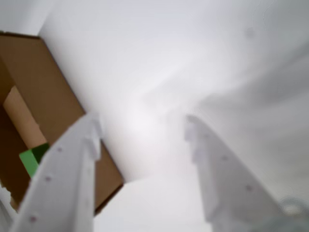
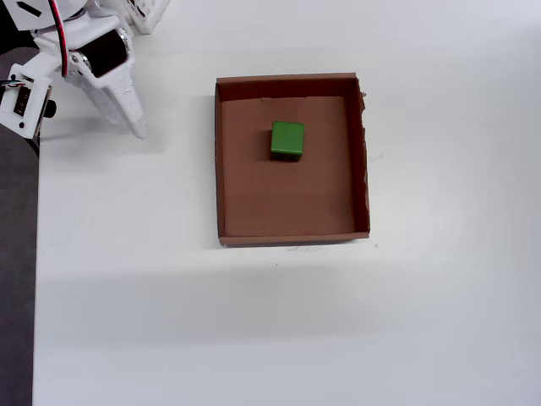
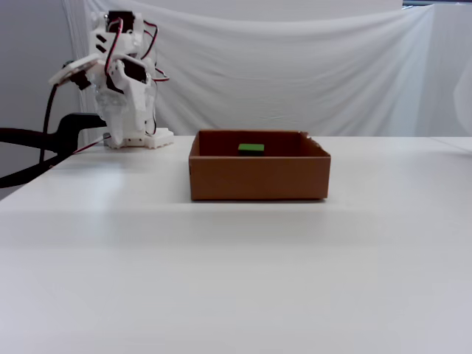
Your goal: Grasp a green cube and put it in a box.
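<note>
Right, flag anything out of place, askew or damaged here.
Little stands out. The cube sits flat inside the box. The box's right wall in the overhead view is slightly ragged. The gripper is open and empty, off to the box's left.

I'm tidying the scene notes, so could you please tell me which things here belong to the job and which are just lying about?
Belonging to the job:
- green cube, lying inside the box
- cardboard box
- gripper, open, off to the box's side

Just there:
- white table
- white cloth backdrop
- black cable beside the arm
</note>
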